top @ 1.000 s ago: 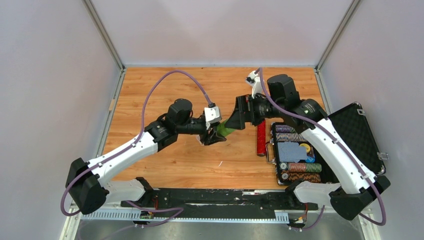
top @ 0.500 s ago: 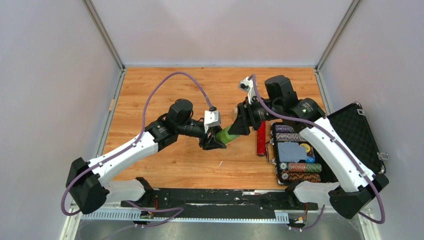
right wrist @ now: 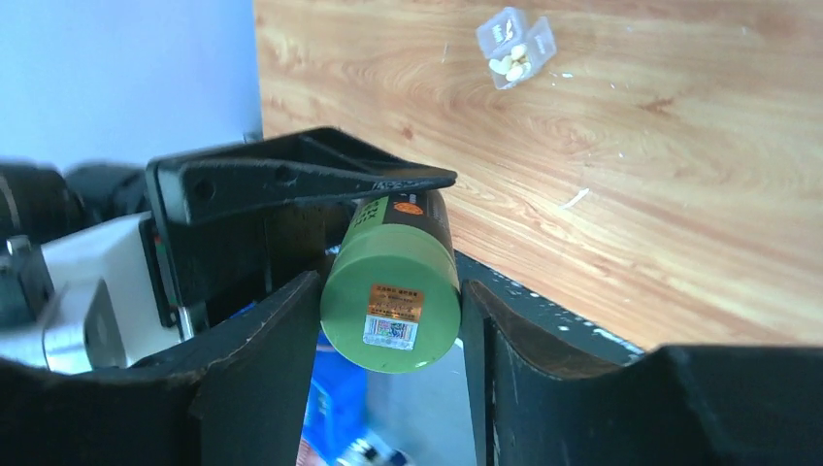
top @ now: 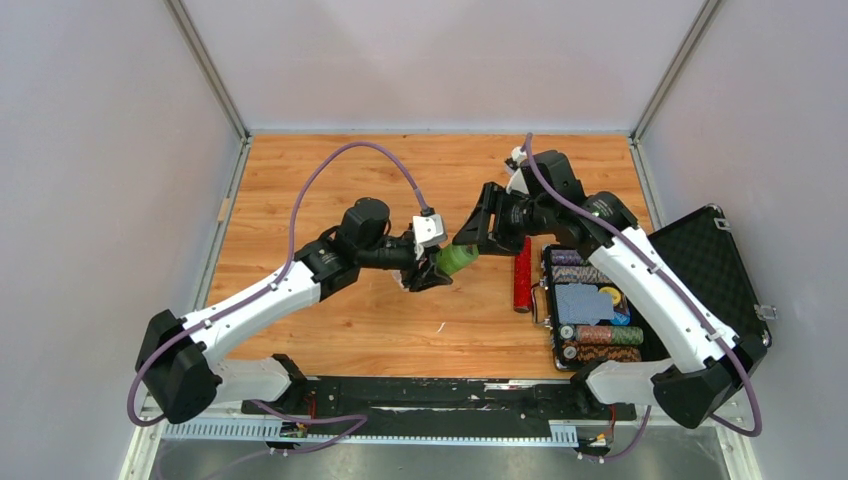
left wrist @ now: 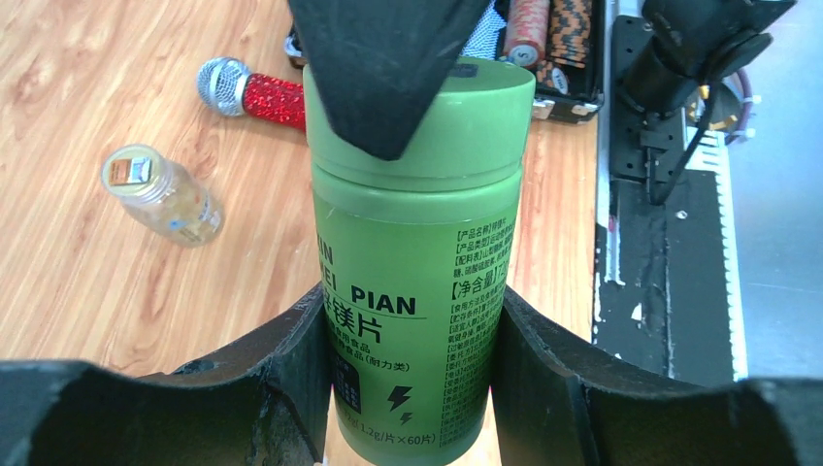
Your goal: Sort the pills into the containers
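Note:
A green pill bottle hangs above the middle of the wooden table, held between both arms. My left gripper is shut on its labelled body. My right gripper is shut on the bottle's green cap, one finger on each side. In the top view the left gripper and right gripper meet at the bottle. A tiny clear container with several cream pills in it lies open on the wood, away from both grippers.
A clear bottle stands upright on the table. A red glittery tube lies beside the open black case of poker chips at the right. The arms' black base rail runs along the near edge.
My right gripper has closed from wide open onto the bottle's cap and its wrist has turned. The left gripper has kept its hold on the bottle's body.

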Controlling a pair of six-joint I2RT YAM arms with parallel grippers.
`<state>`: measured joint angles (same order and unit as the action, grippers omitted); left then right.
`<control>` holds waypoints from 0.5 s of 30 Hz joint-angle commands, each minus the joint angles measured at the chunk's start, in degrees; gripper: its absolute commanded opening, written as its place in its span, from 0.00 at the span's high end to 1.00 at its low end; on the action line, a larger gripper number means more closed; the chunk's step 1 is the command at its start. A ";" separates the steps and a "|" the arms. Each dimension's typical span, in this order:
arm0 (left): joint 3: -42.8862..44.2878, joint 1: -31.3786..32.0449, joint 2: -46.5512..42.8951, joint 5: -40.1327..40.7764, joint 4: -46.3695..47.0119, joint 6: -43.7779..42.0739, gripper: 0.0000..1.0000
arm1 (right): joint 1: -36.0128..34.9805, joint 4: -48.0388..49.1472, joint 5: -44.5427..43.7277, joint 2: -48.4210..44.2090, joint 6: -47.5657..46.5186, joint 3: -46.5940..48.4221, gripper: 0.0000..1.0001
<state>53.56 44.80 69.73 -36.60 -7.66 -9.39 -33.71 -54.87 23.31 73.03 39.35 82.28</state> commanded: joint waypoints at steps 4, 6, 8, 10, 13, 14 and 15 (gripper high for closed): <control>1.52 0.12 0.04 3.49 3.41 -0.58 1.00 | -0.39 5.60 -13.68 -4.35 16.08 -1.88 0.10; 1.02 0.16 -0.29 3.69 3.94 -0.16 1.00 | 0.48 7.07 -14.99 -6.06 10.82 -2.17 0.07; 0.83 0.12 -0.45 3.29 4.07 -0.08 0.99 | 2.67 7.94 -11.53 -7.21 4.23 -2.11 0.06; 1.00 0.12 -0.56 2.44 3.71 -0.39 0.99 | 4.33 8.05 -4.00 -7.69 -4.40 -1.56 0.05; 1.66 0.12 -0.58 0.55 2.48 -1.12 0.99 | 4.71 5.38 8.76 -7.76 -18.77 -0.87 0.04; 1.93 0.12 -0.68 -0.71 2.17 -1.39 0.99 | 4.71 3.69 11.99 -7.46 -22.25 -0.72 0.04; 2.04 0.12 -0.71 -1.35 1.78 -1.45 0.99 | 4.69 2.10 13.72 -7.02 -25.10 -0.45 0.04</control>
<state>53.56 44.84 70.65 -34.09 -7.07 -9.56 -28.82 -50.33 22.68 65.60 32.84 79.96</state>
